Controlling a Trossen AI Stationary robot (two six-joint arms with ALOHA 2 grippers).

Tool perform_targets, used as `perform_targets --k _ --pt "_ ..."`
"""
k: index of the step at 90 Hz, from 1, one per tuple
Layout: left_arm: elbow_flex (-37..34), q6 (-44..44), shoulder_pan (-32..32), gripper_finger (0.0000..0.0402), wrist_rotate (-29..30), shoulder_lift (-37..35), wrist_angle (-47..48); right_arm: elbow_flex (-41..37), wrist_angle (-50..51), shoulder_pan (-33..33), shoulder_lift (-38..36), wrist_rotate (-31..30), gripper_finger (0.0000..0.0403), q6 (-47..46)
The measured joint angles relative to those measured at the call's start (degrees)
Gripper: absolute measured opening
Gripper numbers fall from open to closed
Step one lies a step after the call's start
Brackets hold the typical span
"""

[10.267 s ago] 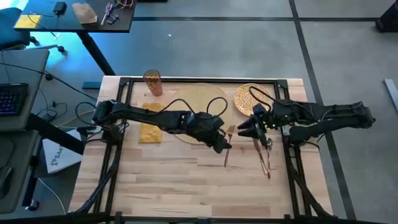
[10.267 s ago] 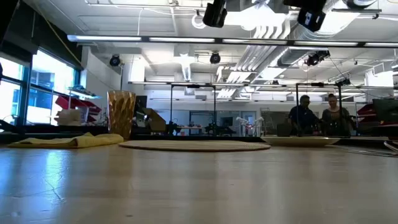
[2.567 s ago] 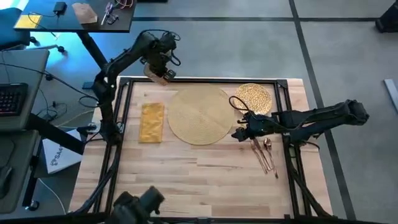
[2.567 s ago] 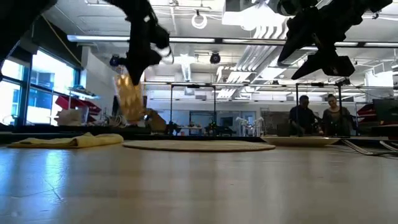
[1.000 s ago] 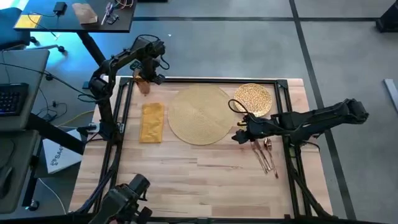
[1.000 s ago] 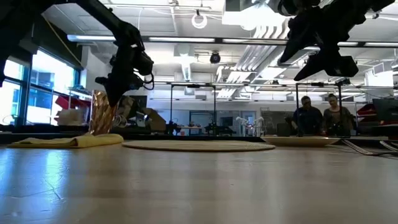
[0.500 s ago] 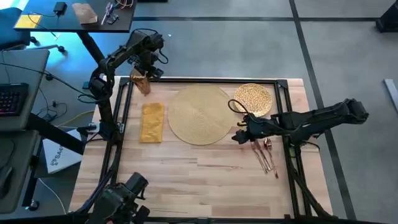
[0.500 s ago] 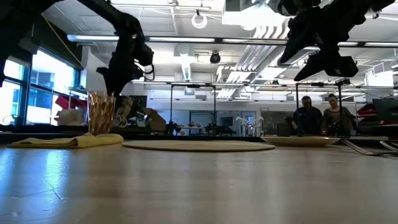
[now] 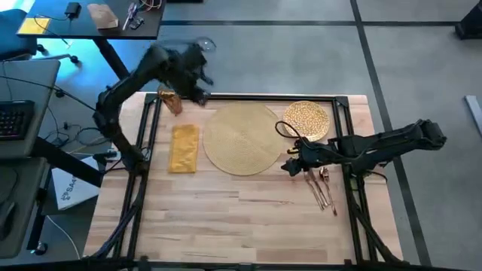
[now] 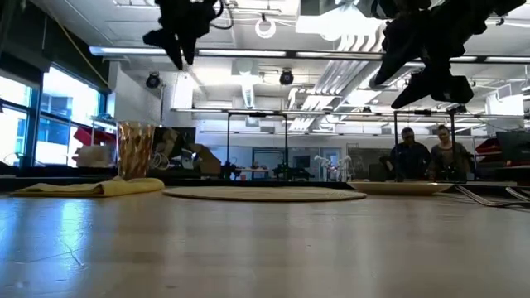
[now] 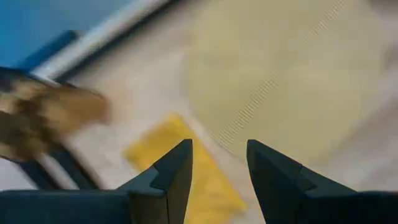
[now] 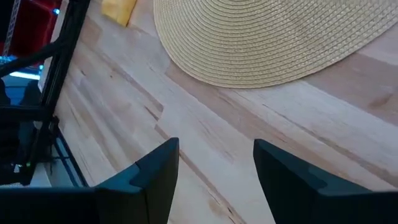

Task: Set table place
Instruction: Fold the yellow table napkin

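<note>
The amber cup [image 9: 169, 102] stands upright on its base at the table's far left corner, also in the low view [image 10: 135, 151]. My left gripper [image 10: 176, 37] hangs open high above it, holding nothing; its wrist view shows the open fingers [image 11: 217, 163]. The yellow napkin [image 9: 184, 147] lies flat left of the woven placemat [image 9: 242, 138]. The gold plate [image 9: 306, 119] lies on the table at the placemat's far right. Copper cutlery [image 9: 322, 184] lies right of the mat. My right gripper [image 9: 290, 164] hovers open between mat and cutlery.
A black rail frame [image 9: 241, 96] runs around the tabletop. Bare wood [image 9: 226, 218] fills the near half of the table. A dark desk [image 9: 90, 22] stands beyond the far left corner. Two people [image 10: 426, 153] are in the room behind.
My left gripper has set the tilted cup upright at the far left corner, let go of it, and risen well clear, swinging a little toward the right. The cup stays standing where it was put. My right arm has kept still.
</note>
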State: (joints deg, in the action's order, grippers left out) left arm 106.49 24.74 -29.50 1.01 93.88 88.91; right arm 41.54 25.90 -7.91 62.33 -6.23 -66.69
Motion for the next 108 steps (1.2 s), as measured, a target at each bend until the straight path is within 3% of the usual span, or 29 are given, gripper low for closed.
perform_targets --k 12,21,31,42,56,68,85,95,108 --pt "-12.82 9.61 12.84 0.0133 -2.01 -2.53 -3.12 0.00 0.01 0.01 0.00 0.60 0.0193 1.48" --pt "-24.63 16.55 18.59 0.0120 -2.68 -3.19 -4.99 0.00 0.03 0.01 0.02 1.58 0.0193 2.76" --pt "-36.62 22.17 20.58 0.0093 -1.18 -3.32 -8.27 0.00 0.03 0.01 0.02 3.62 0.0193 4.76" --pt "-47.77 27.24 20.59 0.0055 1.18 -3.36 -18.10 0.00 0.05 -0.01 0.02 6.30 0.0193 7.48" --pt "-57.21 34.14 23.61 0.0010 -3.69 -3.36 -33.23 0.00 0.22 -0.01 -0.01 9.88 0.0193 8.73" --pt "-59.67 42.96 31.26 0.0005 -7.97 -3.36 -40.34 0.00 0.64 -0.01 -0.02 11.99 0.0193 9.51" --pt "-56.56 55.92 45.55 0.0004 -12.96 -3.36 -46.94 0.00 0.60 -0.01 -0.02 11.87 0.0193 11.64" --pt "-51.93 62.63 50.51 0.0001 -7.89 -3.68 -41.70 0.00 0.46 -0.01 -0.02 10.27 0.0193 11.82" --pt "-49.39 65.50 47.88 0.0000 2.78 -3.86 -29.05 0.00 0.38 -0.01 0.14 8.14 0.0193 14.08"
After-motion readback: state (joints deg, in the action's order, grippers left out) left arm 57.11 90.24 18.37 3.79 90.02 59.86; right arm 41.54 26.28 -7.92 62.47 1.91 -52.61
